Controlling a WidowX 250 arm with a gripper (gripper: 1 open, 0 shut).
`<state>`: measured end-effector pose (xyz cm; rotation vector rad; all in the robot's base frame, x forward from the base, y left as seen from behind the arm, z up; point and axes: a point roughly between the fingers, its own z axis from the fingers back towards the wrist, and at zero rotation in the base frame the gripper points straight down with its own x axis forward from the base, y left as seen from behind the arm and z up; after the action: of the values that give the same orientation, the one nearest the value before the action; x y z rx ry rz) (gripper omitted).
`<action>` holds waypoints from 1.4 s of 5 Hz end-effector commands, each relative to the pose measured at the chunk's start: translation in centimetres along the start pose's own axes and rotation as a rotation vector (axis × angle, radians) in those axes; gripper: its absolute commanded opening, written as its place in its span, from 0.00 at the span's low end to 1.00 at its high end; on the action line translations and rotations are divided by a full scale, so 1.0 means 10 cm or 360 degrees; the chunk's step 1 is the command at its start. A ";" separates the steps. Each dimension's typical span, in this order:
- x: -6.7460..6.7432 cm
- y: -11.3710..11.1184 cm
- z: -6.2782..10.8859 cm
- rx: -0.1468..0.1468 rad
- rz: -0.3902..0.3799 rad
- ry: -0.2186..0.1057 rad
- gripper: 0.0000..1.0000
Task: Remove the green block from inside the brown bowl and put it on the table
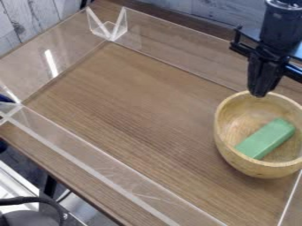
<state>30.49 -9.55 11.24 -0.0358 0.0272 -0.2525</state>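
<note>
The green block lies flat inside the brown bowl, toward its right side, at the right edge of the table. My black gripper hangs pointing down above the bowl's far rim, clear of the block. Its fingers are together and hold nothing.
Low clear acrylic walls edge the tabletop, with a corner piece at the back left and a wall along the front. A broad stretch of wood lies to the left of the bowl.
</note>
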 end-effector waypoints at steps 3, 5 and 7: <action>0.14 -0.04 0.16 -0.0022 -0.0028 -0.0116 0.00; 0.17 -0.06 0.09 -0.0030 -0.0041 -0.0100 0.00; 0.18 -0.06 0.04 -0.0037 -0.0044 -0.0088 0.00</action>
<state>31.20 -10.21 9.81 -0.0526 0.0416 -0.2751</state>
